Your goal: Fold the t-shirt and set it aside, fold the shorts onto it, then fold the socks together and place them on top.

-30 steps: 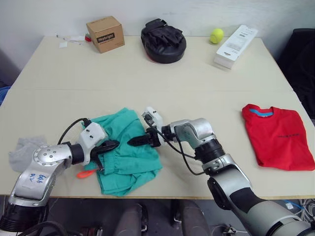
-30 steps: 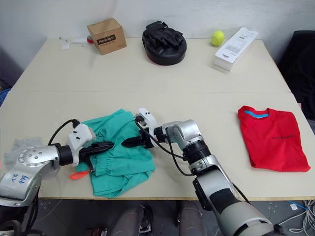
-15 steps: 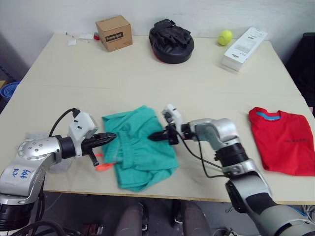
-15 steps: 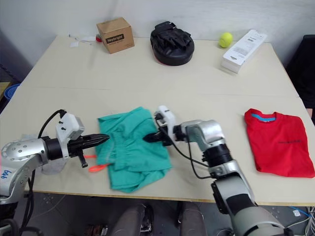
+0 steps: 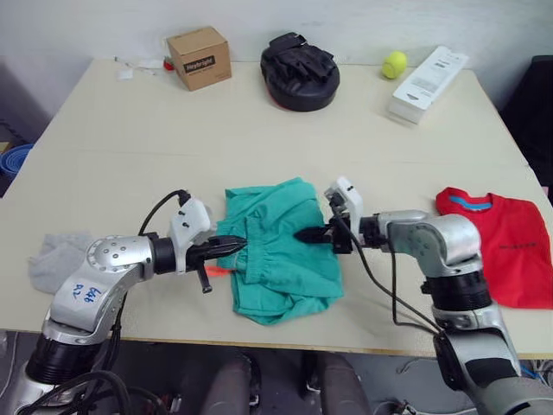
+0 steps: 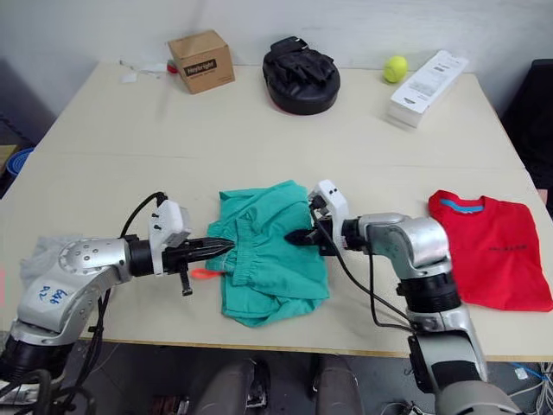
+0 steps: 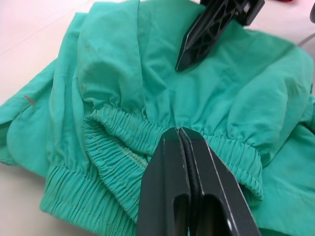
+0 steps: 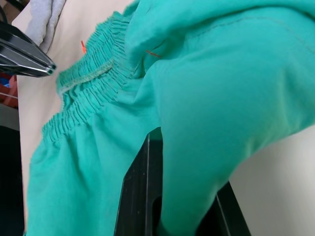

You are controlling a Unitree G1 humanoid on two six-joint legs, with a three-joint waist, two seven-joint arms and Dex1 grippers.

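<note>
The shorts (image 5: 281,251) lie crumpled near the front edge of the table (image 5: 259,147), roughly at its middle, with the gathered waistband turned toward the left. The left gripper (image 5: 232,247) reaches in from the left, its two black fingers pressed flat together with their tips at the waistband; the left wrist view shows the elastic bunched around those tips, though whether any cloth is pinched between them cannot be told. That same view also catches the tip of the other arm's finger resting on the fabric farther in.

The right gripper (image 5: 311,234) comes in from the right at the shorts' right side. From the head cameras its fingers look like one dark point against the cloth; the right wrist view shows a fold of the teal fabric draped down between the two fingers, so it is gripping the shorts.

A bit of the orange drawstring (image 6: 200,273) shows just left of the waistband. The socks (image 5: 56,258) lie at the near left edge. The t-shirt (image 5: 501,246) lies flat at the right, well apart from the shorts.
</note>
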